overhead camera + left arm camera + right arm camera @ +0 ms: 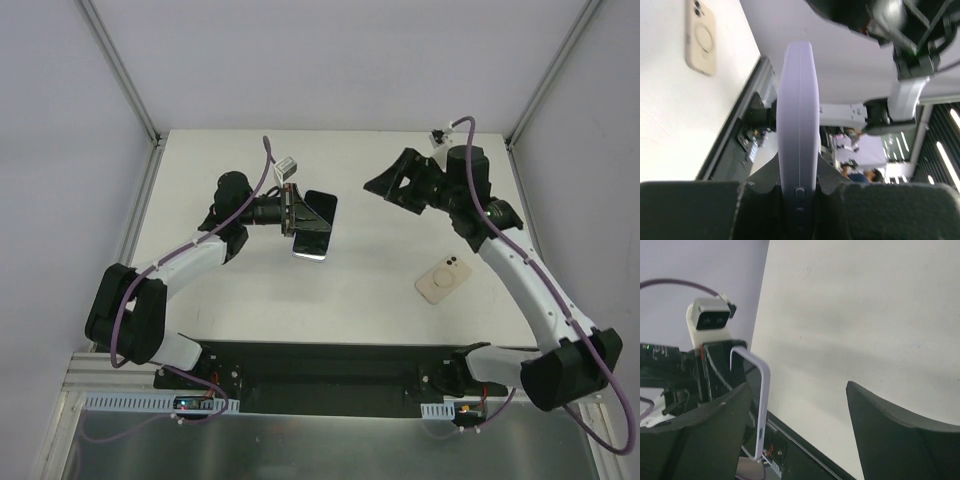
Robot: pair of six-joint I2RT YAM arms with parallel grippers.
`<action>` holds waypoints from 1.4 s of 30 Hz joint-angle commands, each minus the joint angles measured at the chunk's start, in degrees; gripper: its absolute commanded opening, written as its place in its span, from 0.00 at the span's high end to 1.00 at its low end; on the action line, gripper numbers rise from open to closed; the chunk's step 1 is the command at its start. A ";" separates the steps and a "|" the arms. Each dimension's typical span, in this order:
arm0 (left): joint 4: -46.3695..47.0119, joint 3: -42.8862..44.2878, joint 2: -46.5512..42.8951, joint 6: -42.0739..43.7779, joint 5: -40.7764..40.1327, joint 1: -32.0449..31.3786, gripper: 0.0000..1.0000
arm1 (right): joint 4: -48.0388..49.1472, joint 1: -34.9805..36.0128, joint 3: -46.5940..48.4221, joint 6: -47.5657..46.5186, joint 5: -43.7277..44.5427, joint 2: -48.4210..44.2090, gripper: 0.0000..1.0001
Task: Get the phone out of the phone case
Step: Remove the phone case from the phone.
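A lavender phone (318, 222) is out of its case and held above the table in my left gripper (292, 210), which is shut on its middle. In the left wrist view the phone (798, 115) stands edge-on between the pads of that gripper (799, 195). The beige phone case (443, 279) lies empty on the table to the right, back side up; it also shows in the left wrist view (701, 36). My right gripper (385, 188) is open and empty, just right of the phone. In the right wrist view the phone (762, 405) shows beside the left finger of that gripper (797, 385).
The white table (400, 250) is enclosed by pale walls with metal posts at the corners. The black base strip (320, 375) runs along the near edge. The left arm's wrist camera (709, 320) sits just behind the phone.
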 commanded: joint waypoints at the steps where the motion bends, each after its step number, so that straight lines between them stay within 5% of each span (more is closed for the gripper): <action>1: -3.79 -0.06 -5.06 8.68 -11.17 1.09 1.00 | -12.22 5.86 -3.42 -6.00 12.57 -7.76 0.21; 8: -3.79 -3.76 -6.12 12.64 -24.56 0.39 1.00 | -8.46 12.55 -13.11 -0.81 13.74 -15.50 0.20; 20: -2.56 -3.05 -5.68 11.42 -24.74 -0.75 1.00 | -9.86 21.08 -6.79 -1.25 18.31 -5.50 0.20; 42: -1.33 -3.76 -7.96 9.57 -24.04 -0.93 1.00 | -10.83 22.14 -2.13 -2.39 20.77 2.86 0.21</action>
